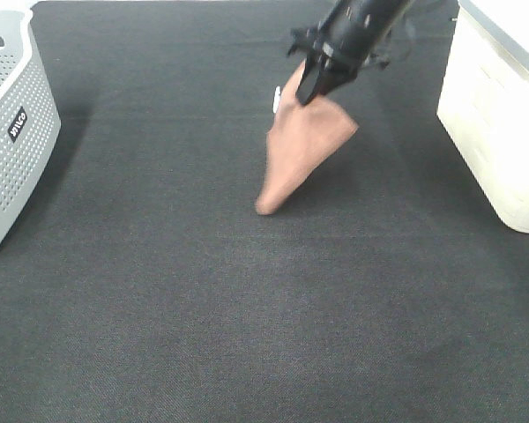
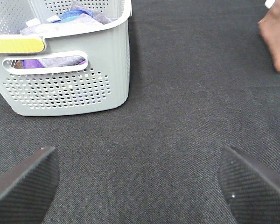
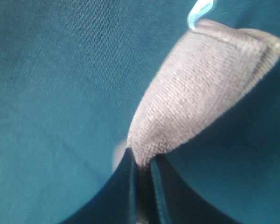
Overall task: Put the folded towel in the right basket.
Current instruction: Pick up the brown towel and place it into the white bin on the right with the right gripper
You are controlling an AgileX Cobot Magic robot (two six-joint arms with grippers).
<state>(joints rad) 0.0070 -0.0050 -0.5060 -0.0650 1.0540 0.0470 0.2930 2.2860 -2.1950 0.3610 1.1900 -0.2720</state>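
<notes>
Terrycloth towel (image 1: 301, 150) hanging as tapered salmon wedge, pinched in right claw (image 1: 308, 92), left claw (image 2: 139, 183) spread wide

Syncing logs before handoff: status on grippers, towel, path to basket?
Right gripper shut on towel, towel hanging over mat. Left gripper open, empty. Right basket nearby, nothing between.

The left basket (image 1: 18, 132) is cut off by the left edge of the exterior high view, the right basket (image 1: 498, 123) by the right edge. In the right wrist view the towel (image 3: 200, 93) is blurred, and its pinched end is seemingly hidden within the right gripper (image 3: 142, 157).
</notes>
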